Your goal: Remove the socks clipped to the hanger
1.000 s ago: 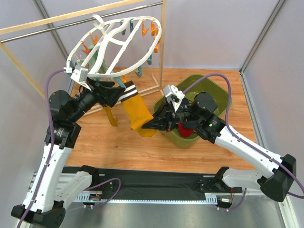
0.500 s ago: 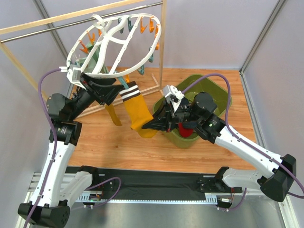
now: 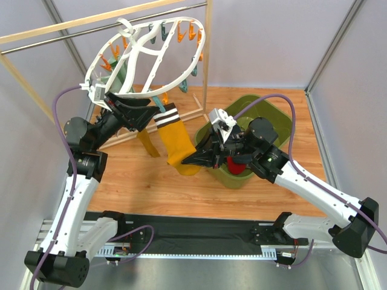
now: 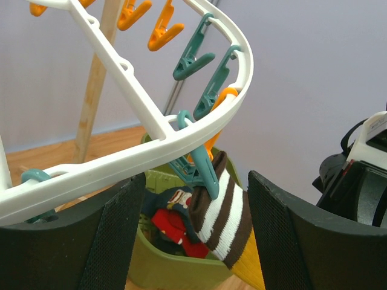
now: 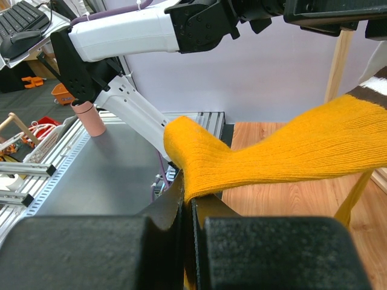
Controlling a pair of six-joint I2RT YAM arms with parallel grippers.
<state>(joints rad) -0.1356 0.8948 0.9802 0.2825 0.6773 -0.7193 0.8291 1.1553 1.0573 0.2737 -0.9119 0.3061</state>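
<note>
The white hanger [image 4: 181, 136] hangs tilted from the wooden and metal rail [image 3: 208, 54] above the worktop [image 3: 145, 184]. A mustard sock [image 3: 176, 144] with a brown-and-white striped cuff dangles from a teal clip [image 4: 203, 176] on the hanger's near rim. The left claw [image 4: 196, 199] is raised just under that rim, its fingers spread wide to either side of the clip and cuff, touching neither. The right claw [image 5: 187, 199] is pressed together, pinching the sock's toe end and drawing the fabric out sideways. Behind it stands a green bin [image 3: 273, 113] holding a red sock [image 3: 237, 164] and other socks.
</note>
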